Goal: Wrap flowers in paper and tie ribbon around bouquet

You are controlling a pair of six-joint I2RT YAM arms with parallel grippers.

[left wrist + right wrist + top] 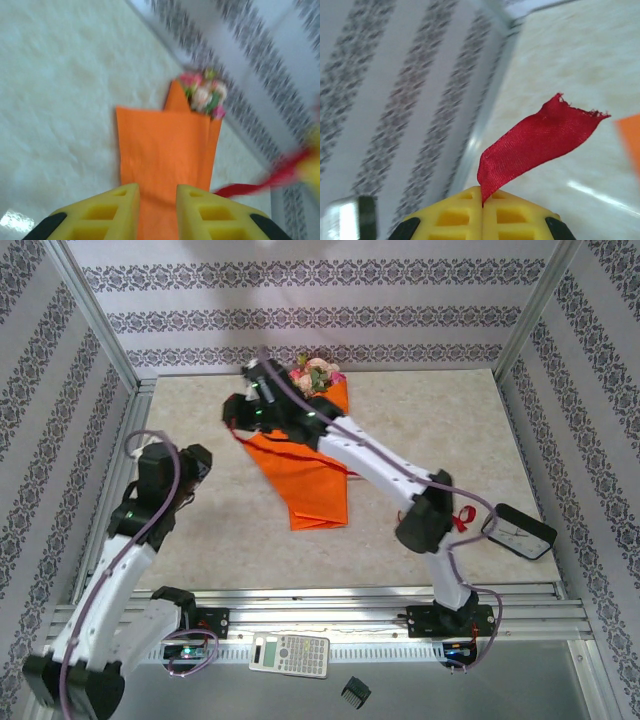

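Flowers wrapped; ribbon not yet tied.
The pink and cream roses point(315, 373) lie folded in the creased orange paper sheet point(315, 490) at the far centre of the worktop point(430, 420). The right jaws are closed on one end of the dark red ribbon point(535, 137). The left jaws stand open and hold nothing, left of the paper. By my judgement the tying is what is left.

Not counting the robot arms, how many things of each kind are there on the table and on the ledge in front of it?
orange paper: 1
bunch of flowers: 1
red ribbon: 1
calculator: 1
black-framed flat panel: 1
small black piece: 1
Total: 6
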